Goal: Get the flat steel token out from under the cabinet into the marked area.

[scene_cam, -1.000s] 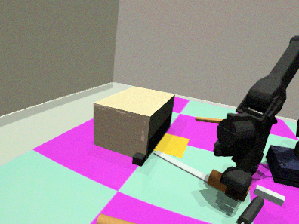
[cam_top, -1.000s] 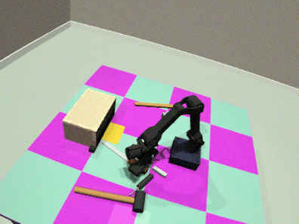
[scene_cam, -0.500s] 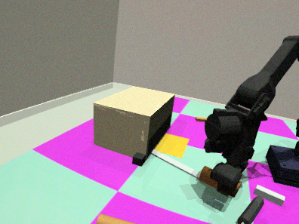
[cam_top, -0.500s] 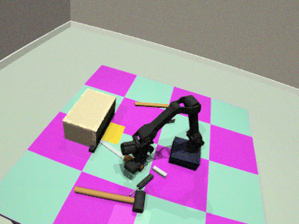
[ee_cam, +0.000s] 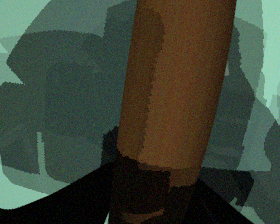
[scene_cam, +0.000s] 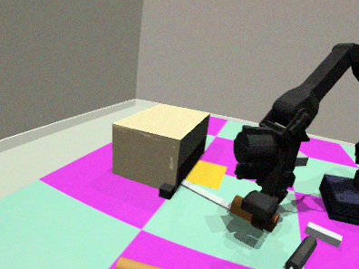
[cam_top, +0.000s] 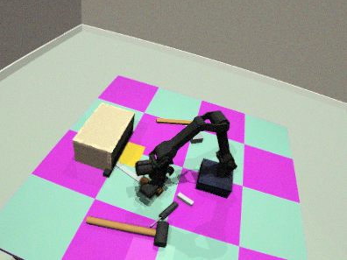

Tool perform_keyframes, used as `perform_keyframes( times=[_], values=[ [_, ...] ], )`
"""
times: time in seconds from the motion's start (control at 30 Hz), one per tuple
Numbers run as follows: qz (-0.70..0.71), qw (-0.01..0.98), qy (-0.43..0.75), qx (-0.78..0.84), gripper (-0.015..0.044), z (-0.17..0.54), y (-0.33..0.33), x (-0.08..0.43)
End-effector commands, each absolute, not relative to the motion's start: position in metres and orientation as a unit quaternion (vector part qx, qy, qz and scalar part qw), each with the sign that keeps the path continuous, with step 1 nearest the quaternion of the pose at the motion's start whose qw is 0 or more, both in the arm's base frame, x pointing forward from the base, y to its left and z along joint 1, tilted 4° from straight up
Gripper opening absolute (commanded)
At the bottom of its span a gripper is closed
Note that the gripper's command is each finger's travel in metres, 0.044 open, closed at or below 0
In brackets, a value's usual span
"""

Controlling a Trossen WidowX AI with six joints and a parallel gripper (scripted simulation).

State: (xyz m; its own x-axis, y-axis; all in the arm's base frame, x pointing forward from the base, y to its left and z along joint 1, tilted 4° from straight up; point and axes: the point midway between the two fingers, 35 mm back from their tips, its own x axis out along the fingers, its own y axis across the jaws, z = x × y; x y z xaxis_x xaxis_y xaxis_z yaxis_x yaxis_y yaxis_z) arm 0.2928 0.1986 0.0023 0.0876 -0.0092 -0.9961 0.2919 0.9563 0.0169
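Note:
The pale cabinet (cam_top: 102, 130) (scene_cam: 144, 155) stands at the left, its dark front facing the arm. The token is not visible; the vent slots cannot be made out. The yellow marked area (cam_top: 132, 153) (scene_cam: 208, 174) lies in front of the cabinet. My gripper (cam_top: 151, 189) (scene_cam: 260, 213) (ee_cam: 150, 177) is shut on the brown handle (scene_cam: 237, 206) (ee_cam: 180, 90) of a long tool, low over the table. Its thin pale blade (cam_top: 128, 173) (scene_cam: 206, 195) points to the cabinet's near front corner, beside the marked area; whether its tip is under the cabinet, I cannot tell.
A small black block (cam_top: 108, 172) (scene_cam: 167, 190) is at the cabinet's near front corner. A mallet (cam_top: 161, 234), a dark-handled screwdriver (cam_top: 168, 210) (scene_cam: 303, 253) and a white bar (cam_top: 185, 199) (scene_cam: 324, 235) lie nearer the front. A wooden stick (cam_top: 173, 122) and a grey piece (cam_top: 197, 139) lie behind the arm.

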Motion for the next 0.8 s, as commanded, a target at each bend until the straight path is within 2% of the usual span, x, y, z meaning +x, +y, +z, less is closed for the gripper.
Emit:
perform_keyframes(
  times=[0.0,0.77],
  values=[
    [-0.102,0.731,0.667,0.105,0.0000,0.003,0.196,0.302],
    [-0.102,0.731,0.666,0.105,0.0000,0.007,0.186,0.333]
  ],
)
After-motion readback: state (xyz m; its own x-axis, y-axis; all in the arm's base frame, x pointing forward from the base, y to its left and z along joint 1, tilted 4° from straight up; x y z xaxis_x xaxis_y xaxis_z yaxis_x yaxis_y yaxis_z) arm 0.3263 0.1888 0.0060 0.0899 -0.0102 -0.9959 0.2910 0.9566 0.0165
